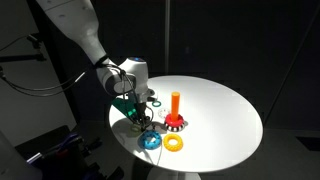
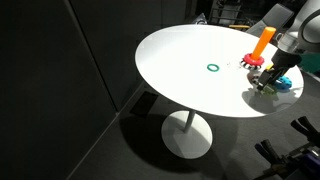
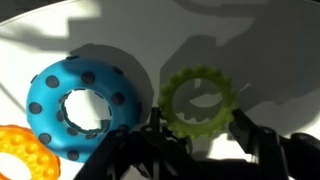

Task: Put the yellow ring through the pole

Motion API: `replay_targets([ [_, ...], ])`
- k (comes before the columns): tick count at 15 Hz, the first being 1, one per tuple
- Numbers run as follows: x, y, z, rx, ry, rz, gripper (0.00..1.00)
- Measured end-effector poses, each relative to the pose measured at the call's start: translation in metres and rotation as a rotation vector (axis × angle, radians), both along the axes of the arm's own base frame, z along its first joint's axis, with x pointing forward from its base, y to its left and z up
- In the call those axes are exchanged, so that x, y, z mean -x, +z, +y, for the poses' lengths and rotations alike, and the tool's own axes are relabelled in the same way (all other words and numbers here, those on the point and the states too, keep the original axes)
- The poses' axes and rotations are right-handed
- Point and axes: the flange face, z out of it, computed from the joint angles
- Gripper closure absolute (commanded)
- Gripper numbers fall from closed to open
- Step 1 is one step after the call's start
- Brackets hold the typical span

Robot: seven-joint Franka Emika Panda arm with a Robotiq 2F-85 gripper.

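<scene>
The yellow ring (image 1: pixel 174 144) lies flat on the white round table (image 1: pixel 220 105), near the front edge and in front of the pole. It shows at the lower left corner of the wrist view (image 3: pixel 22 155). The pole (image 1: pixel 175 104) is an upright orange peg on a red-and-white base, also visible in an exterior view (image 2: pixel 262 43). My gripper (image 1: pixel 136 108) is low over the table, left of the pole and apart from the yellow ring. In the wrist view its fingers (image 3: pixel 200 125) are closed on a green toothed ring (image 3: pixel 200 103), holding it just above the table.
A blue dotted ring (image 3: pixel 80 105) lies between the green toothed ring and the yellow ring; it also shows in an exterior view (image 1: pixel 150 142). A thin small green ring (image 2: pixel 213 68) lies alone near the table's middle. The table edge is close to the rings.
</scene>
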Motion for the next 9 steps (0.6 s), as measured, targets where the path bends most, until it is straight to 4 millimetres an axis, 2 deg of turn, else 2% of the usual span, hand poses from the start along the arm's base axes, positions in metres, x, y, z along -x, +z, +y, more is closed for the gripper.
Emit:
replay_targets([
  [9, -0.026, 0.063, -0.018, 0.057, -0.048, 0.007, 0.55],
])
